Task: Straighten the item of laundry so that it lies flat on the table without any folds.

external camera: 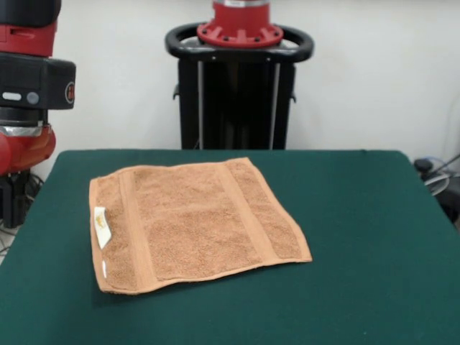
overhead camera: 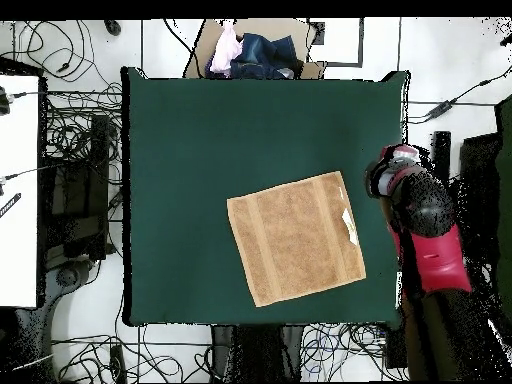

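Note:
The item of laundry (external camera: 194, 223) is an orange-tan towel spread out on the green table (external camera: 359, 215), left of centre. It is turned slightly askew, its two woven bands run across it and a white label (external camera: 102, 226) sits at its left edge. I see no fold in it. From above, the towel (overhead camera: 295, 240) lies right of the middle of the table (overhead camera: 200, 150). The red and black arm (overhead camera: 425, 235) hangs beside the table's right edge, clear of the towel, and its end (overhead camera: 388, 172) points away from the base. The arm (external camera: 29, 93) fills the left edge of the front view.
A cardboard box with clothes (overhead camera: 250, 55) stands just beyond the table's far edge in the overhead view. Cables (overhead camera: 75, 150) cover the floor at its left, next to a white surface (overhead camera: 18, 190). The black pedestal (external camera: 239, 79) stands behind the table.

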{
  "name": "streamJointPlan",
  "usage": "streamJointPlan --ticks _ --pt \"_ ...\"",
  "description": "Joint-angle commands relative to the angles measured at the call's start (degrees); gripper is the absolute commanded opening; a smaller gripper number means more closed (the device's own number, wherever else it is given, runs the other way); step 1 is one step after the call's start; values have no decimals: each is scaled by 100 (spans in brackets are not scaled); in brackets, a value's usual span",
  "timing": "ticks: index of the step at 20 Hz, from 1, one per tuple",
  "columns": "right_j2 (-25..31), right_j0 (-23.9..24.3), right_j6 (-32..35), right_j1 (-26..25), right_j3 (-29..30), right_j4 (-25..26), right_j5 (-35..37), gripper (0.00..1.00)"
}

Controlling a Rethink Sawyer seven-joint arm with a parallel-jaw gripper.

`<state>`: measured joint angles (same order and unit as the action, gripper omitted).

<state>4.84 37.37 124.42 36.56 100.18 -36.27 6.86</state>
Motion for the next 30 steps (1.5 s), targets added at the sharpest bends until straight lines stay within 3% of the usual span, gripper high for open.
streamJointPlan --ticks 1,11,17,28,30 --pt "620 65 909 -29 441 279 -398 0" --pt "600 40 1020 -63 336 310 -361 0" --pt "625 260 867 -52 187 391 -225 0" --pt "-504 -364 1053 -583 -1064 -40 671 0" --pt "-388 -285 1008 -595 -999 8 524 0"
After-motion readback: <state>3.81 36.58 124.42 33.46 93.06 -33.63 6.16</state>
